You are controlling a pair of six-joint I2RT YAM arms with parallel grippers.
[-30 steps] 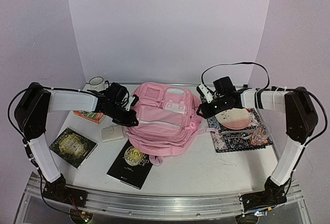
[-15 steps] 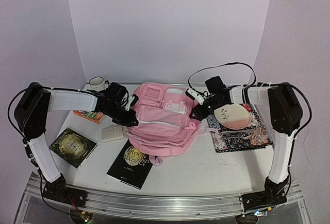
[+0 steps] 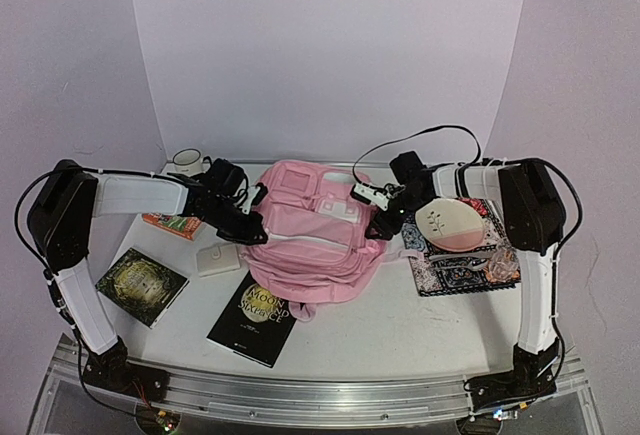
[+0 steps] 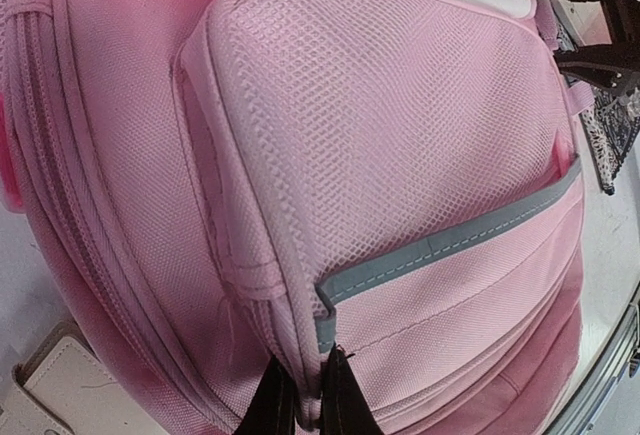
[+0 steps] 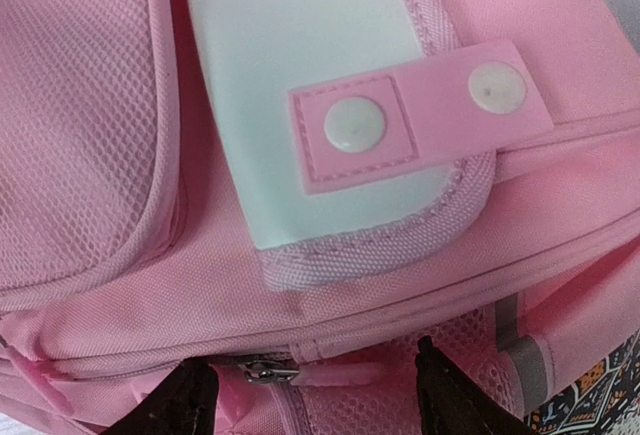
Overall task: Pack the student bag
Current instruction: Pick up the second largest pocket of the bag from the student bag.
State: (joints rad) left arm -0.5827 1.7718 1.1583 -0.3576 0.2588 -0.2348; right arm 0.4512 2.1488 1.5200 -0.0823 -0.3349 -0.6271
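We're in a robot lab test cell here, not a home. Bare pale walls (image 3: 330,55) box in a white worktop (image 3: 400,325) on three sides. The left arm (image 3: 140,196) and right arm (image 3: 535,295) are bolted to an aluminium rail (image 3: 320,395) along the near edge. A loose black cable (image 3: 430,130) loops up. The student bag (image 3: 315,230), a book (image 3: 253,320) and a mug (image 3: 187,162) are laid out like props.

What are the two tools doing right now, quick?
Left tool: closed, pinching the student bag.
Right tool: open, holding nothing, by the zipper pull.
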